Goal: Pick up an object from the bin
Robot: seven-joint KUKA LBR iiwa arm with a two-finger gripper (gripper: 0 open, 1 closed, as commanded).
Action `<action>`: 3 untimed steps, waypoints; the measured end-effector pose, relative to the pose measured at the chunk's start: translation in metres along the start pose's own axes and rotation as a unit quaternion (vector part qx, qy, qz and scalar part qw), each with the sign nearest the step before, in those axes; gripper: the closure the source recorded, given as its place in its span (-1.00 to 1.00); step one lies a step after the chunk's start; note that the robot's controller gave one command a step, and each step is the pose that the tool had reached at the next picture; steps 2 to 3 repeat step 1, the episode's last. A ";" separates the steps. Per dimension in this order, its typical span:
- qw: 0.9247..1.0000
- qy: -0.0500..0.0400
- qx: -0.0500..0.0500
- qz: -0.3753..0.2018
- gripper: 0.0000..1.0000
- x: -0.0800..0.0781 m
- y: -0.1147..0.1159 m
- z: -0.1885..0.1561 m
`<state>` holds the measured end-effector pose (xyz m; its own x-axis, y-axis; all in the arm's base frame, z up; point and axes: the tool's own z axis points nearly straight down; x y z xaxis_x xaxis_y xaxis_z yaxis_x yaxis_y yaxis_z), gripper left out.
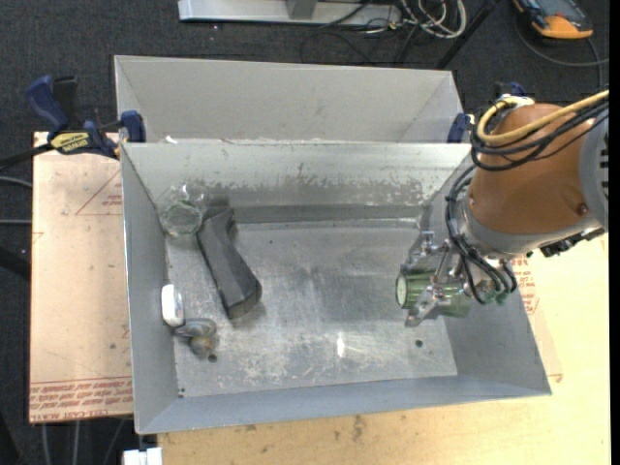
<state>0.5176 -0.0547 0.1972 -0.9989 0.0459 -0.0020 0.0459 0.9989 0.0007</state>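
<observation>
Claw (431,296) sat well right of dark grey block (229,264); clenched or released, can't tell; small greenish thing (415,289) at its tip, prob. light, stiff; grip across its middle.

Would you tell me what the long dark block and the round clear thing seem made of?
The long dark block looks like matt grey rubber or foam: dull faces, no glare. The round clear thing seems plastic or glass: the bin shows through it.
</observation>
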 end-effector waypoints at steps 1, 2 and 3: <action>1.000 0.003 0.000 0.025 1.00 -0.014 0.011 -0.049; 1.000 0.003 0.000 0.025 1.00 -0.014 0.011 -0.049; 1.000 0.003 0.000 0.025 1.00 -0.014 0.011 -0.049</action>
